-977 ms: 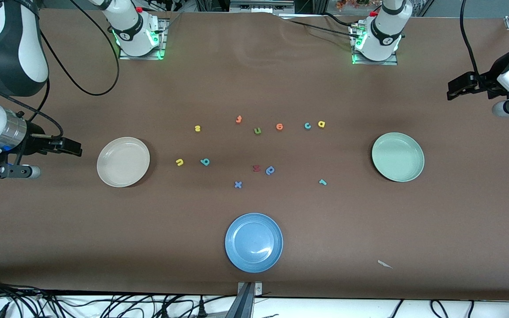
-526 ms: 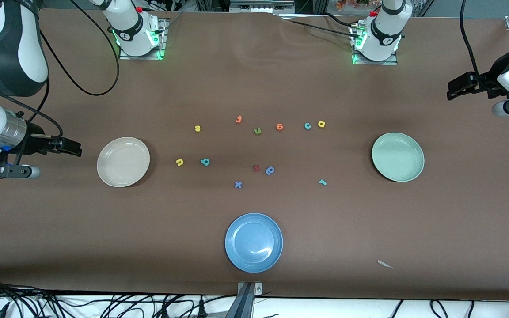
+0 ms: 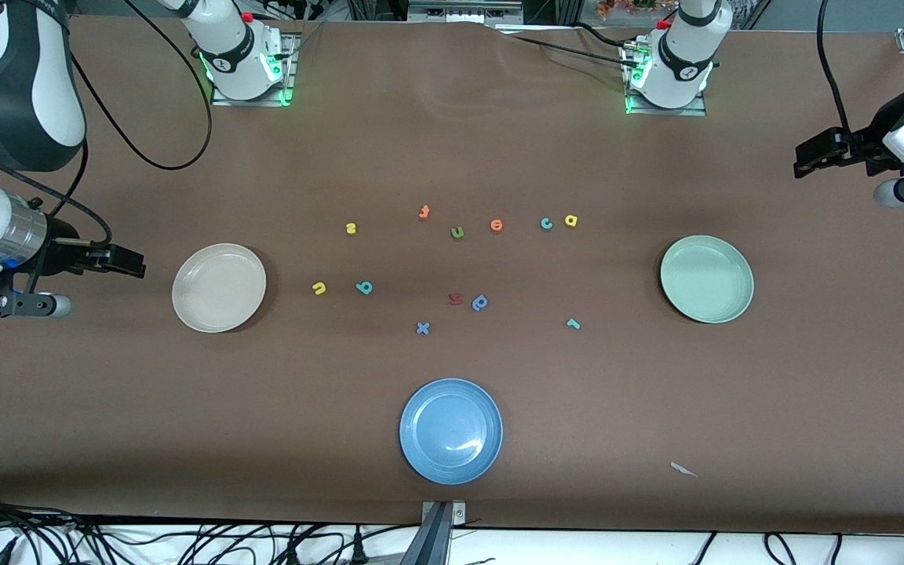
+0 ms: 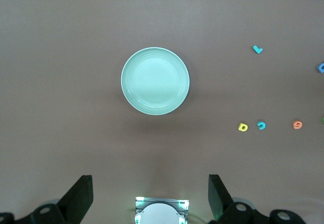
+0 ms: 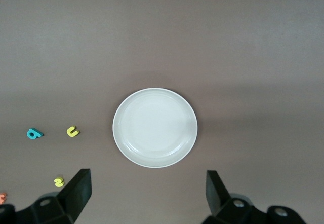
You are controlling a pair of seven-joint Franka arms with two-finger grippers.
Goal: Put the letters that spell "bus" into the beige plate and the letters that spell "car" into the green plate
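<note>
Front view: right gripper (image 3: pixel 138 263) hanging wide open and empty past the round cream-beige plate (image 3: pixel 219 287) at the right arm's end; left gripper (image 3: pixel 801 161) likewise spread wide, holding nothing, up near the left arm's end, farther from the camera than the round pale mint-green plate (image 3: pixel 707 278). Both plates bare. Between them, loose on the brown table (image 3: pixel 452 141): teal foam "b" (image 3: pixel 364 288) beside yellow "u" (image 3: pixel 318 289), yellow "s" (image 3: pixel 351 228) farther back; teal "c" (image 3: pixel 546 224) just beside yellow "a" (image 3: pixel 570 220), teal "r" (image 3: pixel 573 322) nearer. Twelve foam letters counted, three plates including one round blue plate (image 3: pixel 451 431).
</note>
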